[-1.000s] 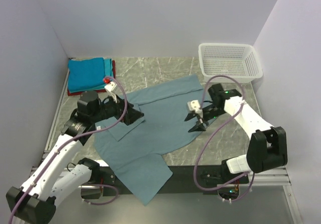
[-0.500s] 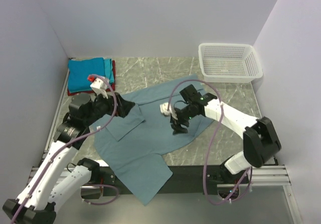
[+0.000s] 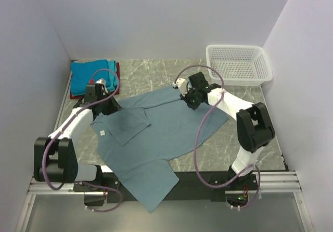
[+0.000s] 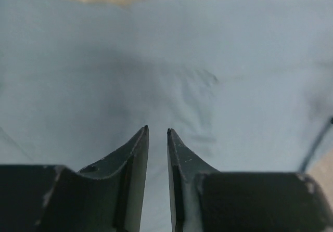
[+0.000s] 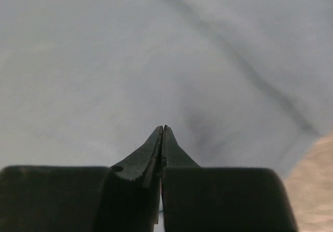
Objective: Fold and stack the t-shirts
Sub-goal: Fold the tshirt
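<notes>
On grey-blue t-shirt (image 3: pixel 166 130), left claw (image 4: pixel 156 131) (slightly parted), right claw (image 5: pixel 163 127) closed

Left claw (image 4: pixel 156 130) narrowly parted, right claw (image 5: pixel 163 128) tips together

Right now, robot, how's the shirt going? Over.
Left tool nearly shut, right tool shut, both pinching far edge of grey-blue t-shirt. Shirt spread, one flap folded in. Basket, folded stack well aside.

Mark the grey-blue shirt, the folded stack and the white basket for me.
grey-blue shirt (image 3: pixel 166 125), top view, middle of its body.
folded stack (image 3: pixel 89 77), top view, top blue shirt.
white basket (image 3: pixel 240 78), top view, near wall.
</notes>
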Robot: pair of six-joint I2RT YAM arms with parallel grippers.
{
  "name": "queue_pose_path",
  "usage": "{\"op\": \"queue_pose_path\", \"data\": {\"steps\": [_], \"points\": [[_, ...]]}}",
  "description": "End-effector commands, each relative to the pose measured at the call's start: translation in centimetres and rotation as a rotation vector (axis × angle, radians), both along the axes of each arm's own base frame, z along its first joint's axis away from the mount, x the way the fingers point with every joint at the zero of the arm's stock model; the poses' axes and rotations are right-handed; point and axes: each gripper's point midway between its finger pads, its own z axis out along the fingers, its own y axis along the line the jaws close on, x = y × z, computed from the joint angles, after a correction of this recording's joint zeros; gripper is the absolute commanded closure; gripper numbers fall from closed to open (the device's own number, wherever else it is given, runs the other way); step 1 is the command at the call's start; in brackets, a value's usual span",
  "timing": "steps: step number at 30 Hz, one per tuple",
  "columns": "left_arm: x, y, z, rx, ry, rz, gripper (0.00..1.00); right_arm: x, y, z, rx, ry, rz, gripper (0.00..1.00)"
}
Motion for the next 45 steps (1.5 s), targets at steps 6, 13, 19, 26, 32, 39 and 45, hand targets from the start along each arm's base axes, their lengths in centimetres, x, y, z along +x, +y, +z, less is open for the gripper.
{"op": "queue_pose_path", "data": {"steps": [6, 13, 19, 26, 32, 39, 45], "points": [[4.4, 5.5, 0.8, 0.141, -0.010, 0.265, 0.91, 12.4, -1.0, 2.7, -0.170, -0.202, -0.165, 1.00], [5.3, 6.5, -1.5, 0.176, 0.058, 0.288, 0.93, 13.7, -3.4, -1.4, -0.395, -0.181, -0.067, 1.00], [5.1, 6.2, -4.9, 0.186, 0.168, 0.263, 0.94, 13.8, -3.4, -3.7, -0.440, -0.108, -0.007, 1.00], [5.0, 6.5, -7.1, 0.210, 0.236, 0.268, 0.94, 14.5, -2.5, -4.8, -0.444, -0.069, 0.043, 1.00], [6.8, 6.8, -7.3, 0.224, 0.252, 0.275, 0.94, 15.8, -1.9, -5.0, -0.433, -0.057, 0.049, 1.00], [8.5, 8.1, -7.9, 0.225, 0.275, 0.297, 0.94, 17.4, -1.3, -4.5, -0.414, -0.066, 0.040, 1.00], [9.3, 9.3, -7.9, 0.223, 0.275, 0.322, 0.95, 18.7, -1.0, -4.4, -0.411, -0.084, 0.031, 1.00]]}}
